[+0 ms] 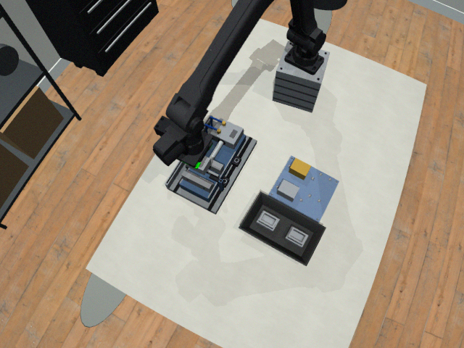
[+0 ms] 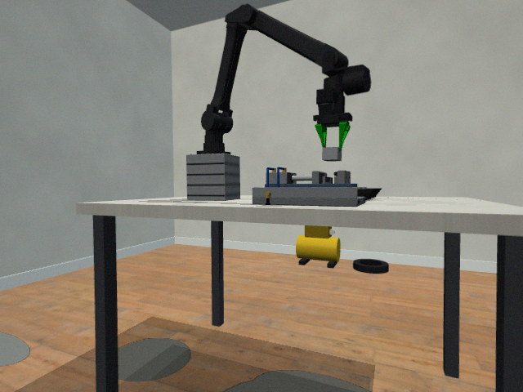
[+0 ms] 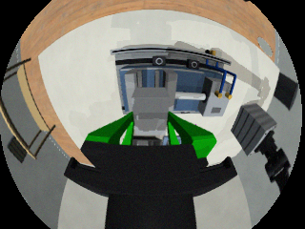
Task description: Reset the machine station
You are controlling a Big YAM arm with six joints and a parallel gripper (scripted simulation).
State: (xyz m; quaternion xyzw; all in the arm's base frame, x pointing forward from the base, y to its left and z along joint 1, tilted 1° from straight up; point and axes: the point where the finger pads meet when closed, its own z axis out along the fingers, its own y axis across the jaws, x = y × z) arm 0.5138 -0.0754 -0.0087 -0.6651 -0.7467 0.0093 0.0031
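Loading step: end effector point(image 2: 332, 146) clamped on gray blank point(image 2: 331, 153), above vise point(image 2: 310, 179) near bench's left edge. Next: lower flat onto bars, against fixed jaw and stop.

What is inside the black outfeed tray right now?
The black tray holds two pocketed gray parts, lying flat side by side, pockets up. No blanks are in it; nothing covers its inside.

Matt gray metal blank point(image 2: 331, 153); wood-plank floor point(image 1: 431, 262); matt black tray point(image 1: 251, 215).
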